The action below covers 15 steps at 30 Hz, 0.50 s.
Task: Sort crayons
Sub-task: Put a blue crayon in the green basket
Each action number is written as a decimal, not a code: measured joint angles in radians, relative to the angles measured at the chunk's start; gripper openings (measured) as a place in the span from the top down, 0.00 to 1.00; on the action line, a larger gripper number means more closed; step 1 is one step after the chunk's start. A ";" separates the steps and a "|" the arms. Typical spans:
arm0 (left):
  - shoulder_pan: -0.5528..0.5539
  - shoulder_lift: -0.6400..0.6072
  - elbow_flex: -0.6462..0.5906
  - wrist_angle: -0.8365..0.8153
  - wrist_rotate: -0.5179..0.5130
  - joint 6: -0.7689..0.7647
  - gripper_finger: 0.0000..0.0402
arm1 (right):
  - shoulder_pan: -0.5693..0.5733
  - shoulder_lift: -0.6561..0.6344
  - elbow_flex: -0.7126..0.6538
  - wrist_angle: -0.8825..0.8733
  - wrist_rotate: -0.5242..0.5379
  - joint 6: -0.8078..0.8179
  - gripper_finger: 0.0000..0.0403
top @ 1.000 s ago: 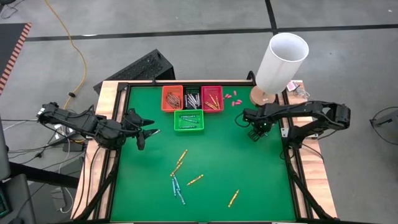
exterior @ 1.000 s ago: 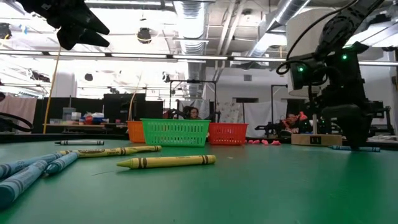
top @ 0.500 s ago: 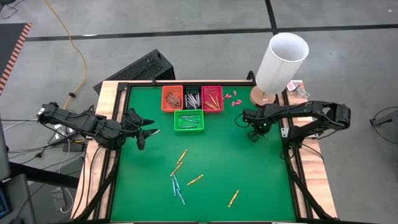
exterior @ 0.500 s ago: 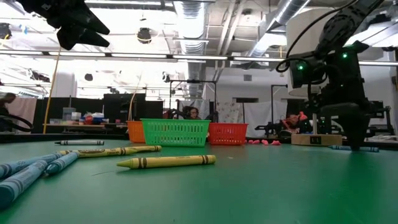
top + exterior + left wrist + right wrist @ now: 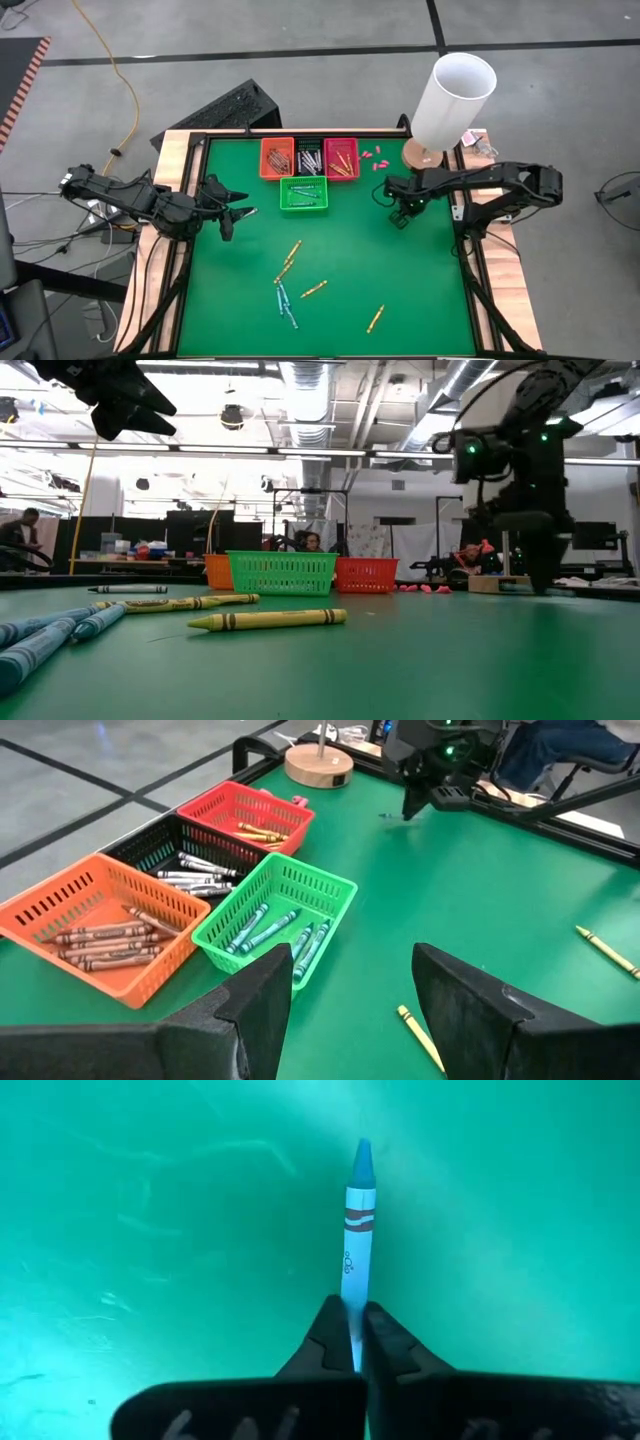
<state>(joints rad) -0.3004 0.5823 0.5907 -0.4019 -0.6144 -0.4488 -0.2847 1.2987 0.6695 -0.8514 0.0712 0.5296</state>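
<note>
Green table point(image 5: 420, 280) framed in wood. Far side, middle: four baskets point(image 5: 318, 195) touching, holding sorted crayons. Left gripper point(image 5: 237, 212) at the left edge, raised, jaws wide, empty. Right gripper point(image 5: 357, 1342) near the right edge, clamped on a blue crayon point(image 5: 358, 1245), tip pointing away from the fingers. Loose crayons point(image 5: 288, 290) scattered near the middle, yellow and blue, well apart from both grippers.

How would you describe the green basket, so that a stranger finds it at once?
Start at the green table and go to its far edge, where three baskets stand in a row. The green basket sits alone just in front of the row, toward the table's middle. It holds blue crayons.
</note>
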 joint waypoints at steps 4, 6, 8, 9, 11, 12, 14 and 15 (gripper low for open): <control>0.000 0.000 0.000 0.004 0.000 0.000 0.51 | 0.020 0.000 0.058 0.090 0.002 -0.008 0.99; 0.000 0.000 0.000 0.004 0.000 0.000 0.51 | 0.032 0.000 0.083 0.149 0.002 -0.022 0.99; 0.000 0.000 0.000 0.004 0.000 0.000 0.51 | 0.046 0.000 0.109 0.230 0.003 -0.042 1.00; 0.000 0.000 0.000 0.004 0.000 0.000 0.51 | 0.051 0.000 0.121 0.282 0.003 -0.055 1.00; 0.000 0.000 0.000 0.004 -0.001 0.000 0.51 | 0.061 0.000 0.135 0.397 0.004 -0.075 1.00; 0.000 0.000 0.000 0.004 -0.001 0.000 0.51 | 0.065 0.000 0.137 0.459 0.004 -0.087 1.00; 0.000 0.000 0.000 0.004 -0.001 0.000 0.51 | 0.076 0.000 0.140 0.593 0.005 -0.107 1.00; 0.000 0.000 0.000 0.004 -0.001 0.000 0.51 | 0.081 0.000 0.140 0.658 0.005 -0.121 1.00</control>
<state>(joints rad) -0.3004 0.5823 0.5907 -0.3977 -0.6155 -0.4488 -0.2041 1.2984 0.8098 -0.1929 0.0766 0.4090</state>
